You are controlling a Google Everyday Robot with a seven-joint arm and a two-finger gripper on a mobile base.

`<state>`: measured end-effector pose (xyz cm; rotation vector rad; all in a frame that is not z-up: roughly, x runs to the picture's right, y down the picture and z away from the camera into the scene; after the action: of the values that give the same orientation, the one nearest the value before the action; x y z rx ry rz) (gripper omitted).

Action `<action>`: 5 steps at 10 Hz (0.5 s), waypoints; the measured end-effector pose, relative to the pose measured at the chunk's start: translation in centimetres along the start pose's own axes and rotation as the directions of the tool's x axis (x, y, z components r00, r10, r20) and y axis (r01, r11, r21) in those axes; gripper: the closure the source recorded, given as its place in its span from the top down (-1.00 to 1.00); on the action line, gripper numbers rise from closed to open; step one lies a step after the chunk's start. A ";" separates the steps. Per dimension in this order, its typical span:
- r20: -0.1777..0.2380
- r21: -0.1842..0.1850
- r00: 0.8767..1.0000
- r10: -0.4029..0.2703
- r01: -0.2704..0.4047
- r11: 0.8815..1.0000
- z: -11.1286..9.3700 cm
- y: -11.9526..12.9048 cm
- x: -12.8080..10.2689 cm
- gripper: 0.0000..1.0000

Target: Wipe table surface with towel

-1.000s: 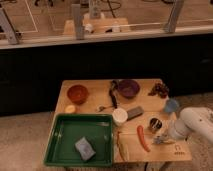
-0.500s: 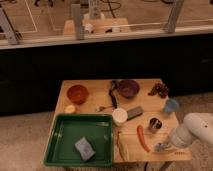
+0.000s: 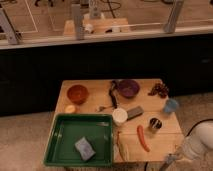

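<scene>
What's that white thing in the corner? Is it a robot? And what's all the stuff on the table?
Yes! The white shape at the bottom right is a robot's arm. Its gripper, a pinching hand, is low at the picture's bottom edge, below the arm; I can't see anything in it. One camera looks down from above. On the wooden table sit a green tray with a grey-blue pad inside, an orange bowl, a purple bowl, a white cup, a blue cup and a red vegetable.
</scene>
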<state>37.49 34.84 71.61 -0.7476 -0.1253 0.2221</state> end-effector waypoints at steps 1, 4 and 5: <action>-0.006 0.008 1.000 0.011 -0.011 1.000 -0.1 -0.5 0.5 -0.82; -0.007 0.050 1.000 0.029 -0.028 0.998 0.1 -4.7 1.2 -0.82; -0.003 0.056 1.000 0.026 -0.026 0.998 0.6 -6.3 1.1 -0.82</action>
<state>39.40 31.04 76.44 -0.6941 -0.1053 0.2478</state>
